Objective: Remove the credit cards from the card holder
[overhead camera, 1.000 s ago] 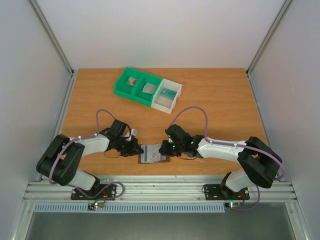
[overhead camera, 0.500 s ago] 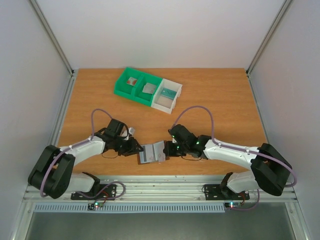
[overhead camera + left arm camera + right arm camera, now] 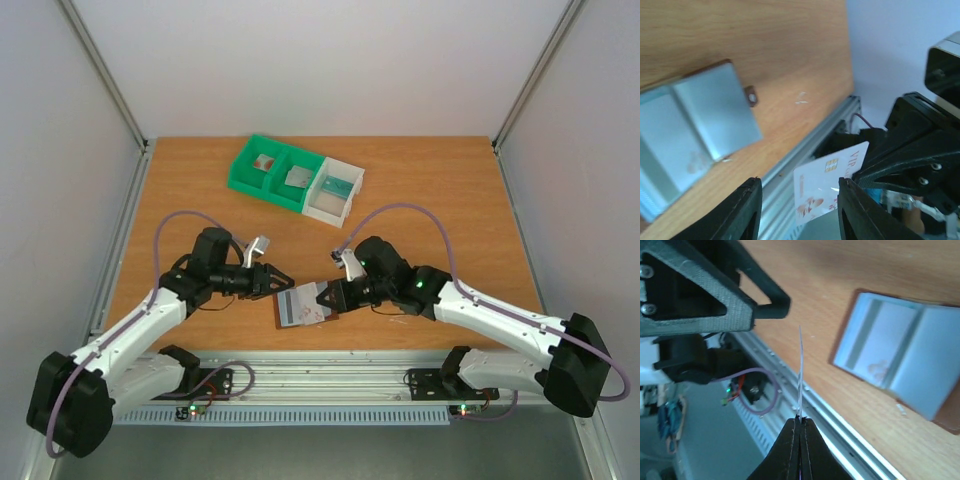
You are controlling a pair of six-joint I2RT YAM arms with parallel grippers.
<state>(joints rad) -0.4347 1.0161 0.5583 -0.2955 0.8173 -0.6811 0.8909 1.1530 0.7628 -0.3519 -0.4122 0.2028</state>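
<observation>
The card holder (image 3: 297, 313) lies open on the table near the front edge, its grey-blue pockets up (image 3: 690, 127) (image 3: 900, 352) and its small tab (image 3: 751, 96) on one side. My right gripper (image 3: 330, 296) (image 3: 800, 421) is shut on a white credit card (image 3: 827, 181) with a gold chip, held above the card holder and seen edge-on (image 3: 800, 372) in the right wrist view. My left gripper (image 3: 282, 282) (image 3: 797, 202) faces it from the left, open and holding nothing. The card shows between its fingers (image 3: 747, 210) without touching them.
A green bin (image 3: 244, 179) and a joined white bin (image 3: 326, 209) stand at the back centre. Each green compartment holds a small card (image 3: 264, 163). The aluminium rail (image 3: 320, 378) runs along the front edge just below the card holder.
My left gripper has opened, let go of the card holder and risen. My right gripper, still shut, has lifted the white card away from the holder.
</observation>
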